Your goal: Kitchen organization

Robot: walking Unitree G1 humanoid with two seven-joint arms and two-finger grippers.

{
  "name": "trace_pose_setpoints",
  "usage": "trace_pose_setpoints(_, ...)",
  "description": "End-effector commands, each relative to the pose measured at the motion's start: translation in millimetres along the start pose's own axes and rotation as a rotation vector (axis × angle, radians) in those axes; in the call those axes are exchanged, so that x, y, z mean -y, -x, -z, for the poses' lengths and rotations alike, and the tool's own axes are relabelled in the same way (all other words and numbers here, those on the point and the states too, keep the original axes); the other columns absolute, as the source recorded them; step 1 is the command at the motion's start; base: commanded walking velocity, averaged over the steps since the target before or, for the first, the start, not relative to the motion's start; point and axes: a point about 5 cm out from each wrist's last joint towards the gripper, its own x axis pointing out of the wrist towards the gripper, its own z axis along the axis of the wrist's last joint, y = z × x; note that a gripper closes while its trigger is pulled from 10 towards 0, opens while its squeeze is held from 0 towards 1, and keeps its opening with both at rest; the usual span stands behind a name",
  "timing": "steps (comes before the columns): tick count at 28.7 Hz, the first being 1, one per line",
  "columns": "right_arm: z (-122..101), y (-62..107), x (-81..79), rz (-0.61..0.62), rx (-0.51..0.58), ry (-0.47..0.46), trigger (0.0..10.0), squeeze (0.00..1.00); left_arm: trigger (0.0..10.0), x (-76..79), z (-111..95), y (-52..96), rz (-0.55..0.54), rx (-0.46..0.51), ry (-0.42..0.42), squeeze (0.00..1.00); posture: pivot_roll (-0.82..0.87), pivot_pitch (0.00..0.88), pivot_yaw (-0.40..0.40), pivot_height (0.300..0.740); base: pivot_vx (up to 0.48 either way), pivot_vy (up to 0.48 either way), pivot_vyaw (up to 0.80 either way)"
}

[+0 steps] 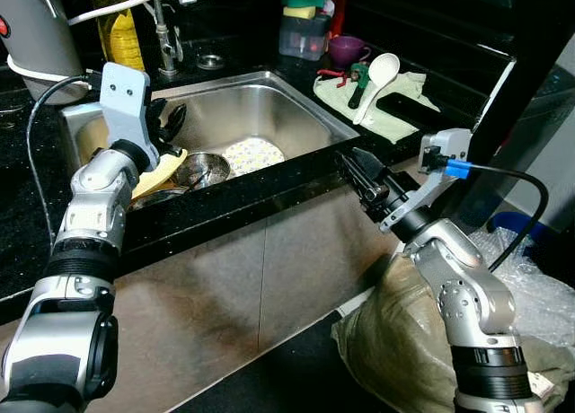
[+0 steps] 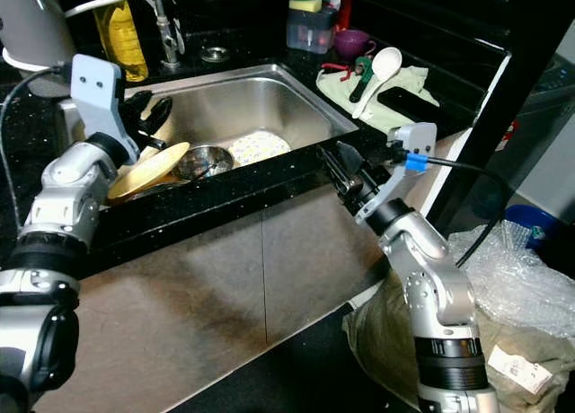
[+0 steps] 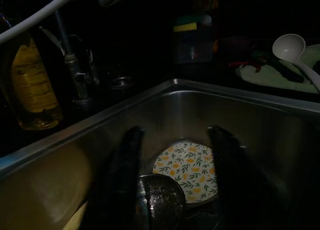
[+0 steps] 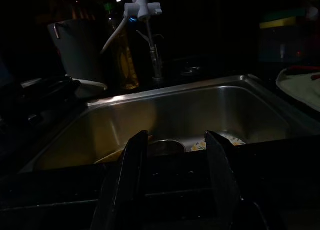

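The left gripper (image 1: 169, 118) hangs with fingers spread over the steel sink (image 1: 269, 94), above a metal bowl (image 1: 203, 169) and a floral plate (image 1: 252, 153), while the right gripper (image 2: 337, 169), fingers also spread, hovers just before the black bench (image 1: 269, 184) edge.

The stainless-steel sink (image 1: 296, 103) was silver, set in a speckled black countertop (image 1: 18, 206). Inside lay a white plate (image 3: 189, 171) patterned with yellow flowers and green leaves, a shiny metal bowl (image 1: 202, 170) and a yellow plate (image 2: 148, 171). At two o'clock, a white ladle (image 1: 377, 81) rested on a pale green cloth (image 1: 395, 117), near a purple cup (image 1: 346, 49).
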Motion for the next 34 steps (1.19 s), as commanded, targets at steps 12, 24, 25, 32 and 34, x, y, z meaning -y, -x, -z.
trace_pose_setpoints(12,8.5,1.8,-5.1,-0.023,-0.027,0.005,10.0,0.00,10.0,-13.8,2.8,15.7,-0.106,0.025,-0.047,1.00,-0.06,0.000,-0.074,0.740,0.000,0.000,0.00)
trace_pose_setpoints(24,15.8,4.3,-17.7,-0.118,-0.051,0.000,10.0,0.00,10.0,-26.3,-9.6,45.5,-0.327,0.044,-0.216,0.00,-0.04,0.000,-0.072,0.740,0.000,0.000,0.00)
trace_pose_setpoints(25,16.2,4.4,-19.5,-0.132,-0.053,0.000,10.0,0.00,10.0,-28.5,-10.8,49.5,-0.353,0.039,-0.237,0.00,-0.03,0.000,-0.073,0.740,0.000,0.000,0.00)
trace_pose_setpoints(32,16.3,2.8,-28.4,-0.208,-0.047,0.004,10.0,0.00,10.0,-28.5,-8.3,62.0,-0.405,-0.005,-0.291,0.00,-0.02,0.000,-0.072,0.740,0.000,0.000,0.09)
trace_pose_setpoints(34,15.6,4.0,-31.9,-0.239,-0.041,0.003,10.0,0.00,10.0,-23.2,-5.7,65.9,-0.408,-0.018,-0.286,0.00,-0.03,0.000,-0.071,0.740,0.000,0.000,0.72)
